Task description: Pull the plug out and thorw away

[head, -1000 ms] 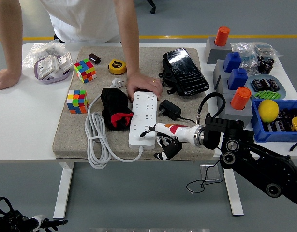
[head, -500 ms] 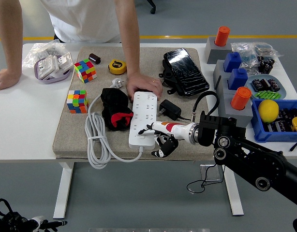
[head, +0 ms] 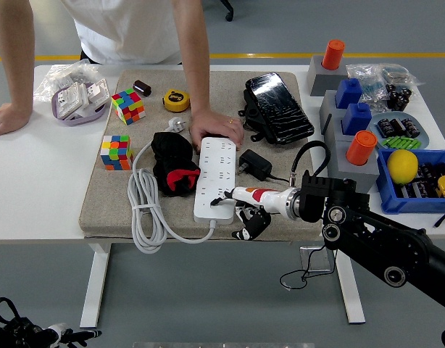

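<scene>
Your left hand is partly in sight.

On the left of the table, the purple round plastic bowl holds small white boxes, with a clear plastic bag just behind it.

In the middle, the long white plastic power strip lies on the grey felt mat. A person's hand presses on its far end to hold it still. If that hand lets go, the whole strip may slide when you pull.

The small black plug block sits just beside the strip's right edge. You cannot tell if it is still pushed in.

Your right hand is at the strip's near end, not at the plug. Its fingers look loosely spread and hold nothing. Pull here and you will miss the plug, or snag its thin cord.

On the right, the grey-blue round dish holds small black and green parts. The blue plastic bin holds 1 yellow ball and some dark bits.
</scene>
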### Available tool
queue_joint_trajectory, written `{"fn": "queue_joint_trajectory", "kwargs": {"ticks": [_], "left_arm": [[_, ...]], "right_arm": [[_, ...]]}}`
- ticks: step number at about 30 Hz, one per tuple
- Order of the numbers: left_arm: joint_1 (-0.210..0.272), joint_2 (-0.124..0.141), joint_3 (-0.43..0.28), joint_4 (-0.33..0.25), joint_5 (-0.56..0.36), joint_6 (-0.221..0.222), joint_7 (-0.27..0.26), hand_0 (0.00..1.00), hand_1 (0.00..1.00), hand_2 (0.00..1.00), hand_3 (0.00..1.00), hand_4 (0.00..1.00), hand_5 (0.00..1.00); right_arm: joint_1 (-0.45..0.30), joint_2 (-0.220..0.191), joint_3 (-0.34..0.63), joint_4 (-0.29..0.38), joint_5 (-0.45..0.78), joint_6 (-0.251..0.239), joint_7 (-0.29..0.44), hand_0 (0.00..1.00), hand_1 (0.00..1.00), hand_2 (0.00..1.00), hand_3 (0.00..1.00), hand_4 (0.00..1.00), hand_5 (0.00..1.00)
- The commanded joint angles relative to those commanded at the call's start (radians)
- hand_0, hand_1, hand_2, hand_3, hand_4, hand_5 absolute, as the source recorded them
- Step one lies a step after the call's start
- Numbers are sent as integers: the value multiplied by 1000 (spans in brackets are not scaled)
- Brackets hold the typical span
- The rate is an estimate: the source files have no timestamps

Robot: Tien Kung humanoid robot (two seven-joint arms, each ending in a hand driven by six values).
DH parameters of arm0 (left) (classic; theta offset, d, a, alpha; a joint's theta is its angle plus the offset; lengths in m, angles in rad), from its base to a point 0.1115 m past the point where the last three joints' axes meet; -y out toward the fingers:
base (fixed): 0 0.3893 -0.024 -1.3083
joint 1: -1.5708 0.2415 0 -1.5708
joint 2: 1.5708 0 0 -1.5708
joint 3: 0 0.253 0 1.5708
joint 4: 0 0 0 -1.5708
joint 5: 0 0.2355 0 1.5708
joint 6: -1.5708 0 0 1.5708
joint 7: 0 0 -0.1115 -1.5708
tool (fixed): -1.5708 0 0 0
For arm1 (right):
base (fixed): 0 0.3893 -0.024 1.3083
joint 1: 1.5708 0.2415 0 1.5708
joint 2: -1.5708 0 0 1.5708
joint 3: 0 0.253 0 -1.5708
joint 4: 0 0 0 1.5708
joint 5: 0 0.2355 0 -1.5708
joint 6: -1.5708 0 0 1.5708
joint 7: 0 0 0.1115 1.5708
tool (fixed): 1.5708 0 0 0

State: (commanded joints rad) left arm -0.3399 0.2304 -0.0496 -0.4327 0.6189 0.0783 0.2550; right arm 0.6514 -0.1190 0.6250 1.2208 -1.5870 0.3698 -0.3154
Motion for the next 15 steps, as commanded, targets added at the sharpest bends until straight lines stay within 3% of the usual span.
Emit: {"fn": "queue_joint_trajectory", "kwargs": {"ticks": [7, 11, 12, 15], "left_arm": [[-2, -1, 4, 1, -5, 2, -4, 534, 664, 693, 672, 833, 716], [0, -1, 4, 2, -9, 3, -3, 534, 664, 693, 671, 832, 717], [0, -1, 5, 3, -10, 3, -4, 534, 664, 693, 671, 832, 717], [-1, -2, 6, 3, -11, 3, -5, 534, 664, 693, 671, 832, 717]], "right_arm": [[-12, -4, 55, 44, 7, 16, -8, 2, 9, 123, 887, 734, 2], [-10, -14, 132, 128, 5, 1, 2, 2, 10, 125, 885, 730, 2], [-14, -23, 167, 178, 1, -13, 16, 2, 10, 125, 885, 730, 2], [-20, -30, 191, 220, -2, -22, 33, 2, 10, 125, 885, 730, 2]]}}
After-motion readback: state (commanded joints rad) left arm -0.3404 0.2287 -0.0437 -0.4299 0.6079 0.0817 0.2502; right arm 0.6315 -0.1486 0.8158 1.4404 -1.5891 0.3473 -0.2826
